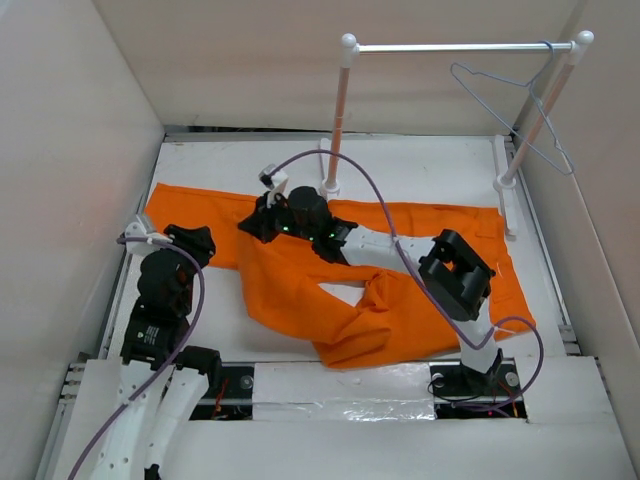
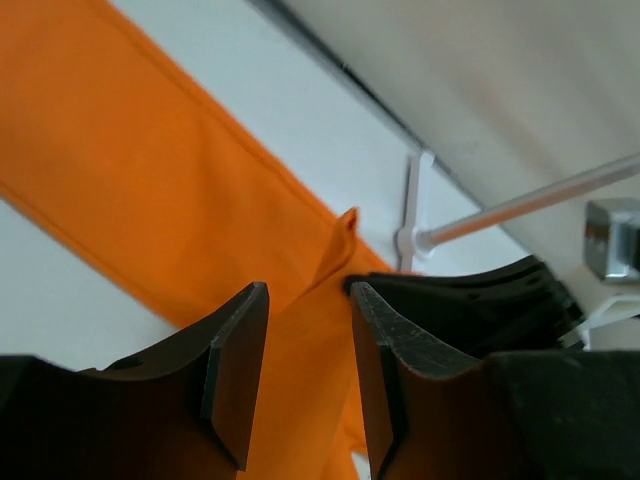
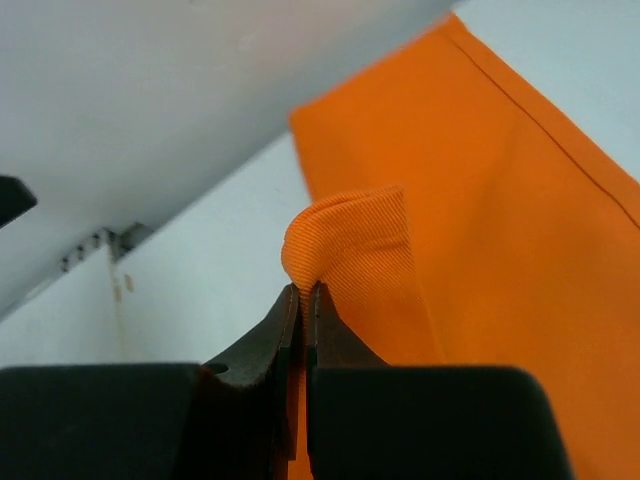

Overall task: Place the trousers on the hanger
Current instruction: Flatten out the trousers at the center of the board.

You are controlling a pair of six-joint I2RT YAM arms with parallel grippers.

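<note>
The orange trousers [image 1: 400, 310] lie spread and partly bunched across the white table. My right gripper [image 1: 258, 225] reaches far left and is shut on a raised fold of the trousers [image 3: 350, 240]; in the right wrist view the gripper [image 3: 305, 295] pinches the cloth tightly. My left gripper [image 1: 200, 243] sits at the trousers' left end. In the left wrist view it [image 2: 305, 340] is open, with orange cloth [image 2: 120, 170] showing beyond the jaws and nothing gripped. The thin pale hanger [image 1: 456, 70] hangs from the right end of the rack's crossbar, far from both grippers.
The white two-post rack with a silver crossbar [image 1: 450, 47] stands at the back right; its left post shows in the left wrist view [image 2: 540, 205]. The black right gripper body [image 2: 470, 300] is close beside my left fingers. White walls enclose the table on three sides.
</note>
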